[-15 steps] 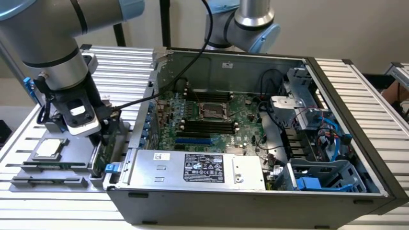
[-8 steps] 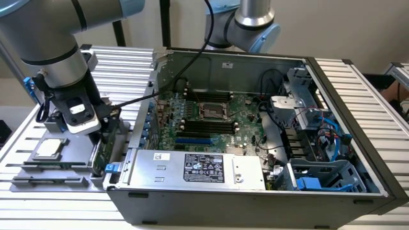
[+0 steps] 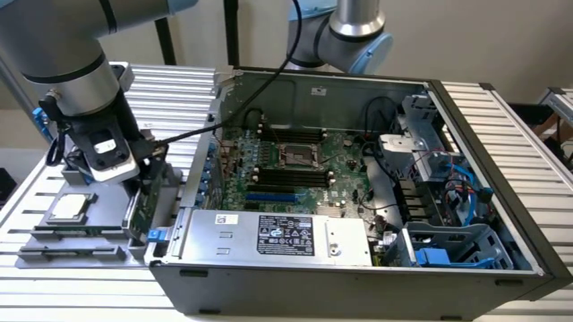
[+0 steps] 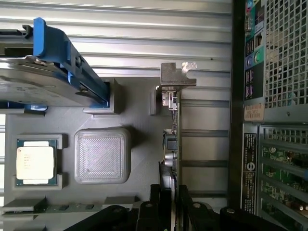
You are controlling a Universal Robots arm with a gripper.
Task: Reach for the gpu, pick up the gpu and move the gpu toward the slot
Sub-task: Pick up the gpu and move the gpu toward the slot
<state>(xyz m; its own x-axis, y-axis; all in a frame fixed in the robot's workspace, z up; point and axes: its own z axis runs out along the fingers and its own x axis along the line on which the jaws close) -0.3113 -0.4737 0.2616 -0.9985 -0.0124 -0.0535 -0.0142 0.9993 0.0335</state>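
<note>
**A:** Which step is judged to be in hand?

**B:** The end of the reach, or the very start of the pick. The gripper (image 4: 171, 192) is set over the upper edge of the gpu (image 4: 174, 125). Whether it is clenched on the card or merely placed about it cannot be told.

**A:** And where is the card found?

**B:** It is seen edge-on, standing upright in a groove of the grey holder tray (image 4: 130, 110), with its silver bracket (image 4: 177, 77) at the end away from the gripper. It appears seated in the groove, so no lift is judged to have been made. A raised square pad (image 4: 102, 155) is just beside it, the CPU chip (image 4: 36, 161) is beyond that, and the hard drive with blue rails (image 4: 43, 82) is well apart from the card. In the exterior view the tray is seen on the slatted counter (image 3: 179, 87), just beside the open computer case (image 3: 358, 285) on the exterior view's left.

**A:** What is called for by the next move?

**B:** As a judgement only: a firm hold must be confirmed, and the card must be drawn straight out of its groove without being twisted. The case wall would have to be cleared, since the blue slot (image 3: 268, 198) on the motherboard (image 3: 313, 161) is well apart from the tray.
</note>
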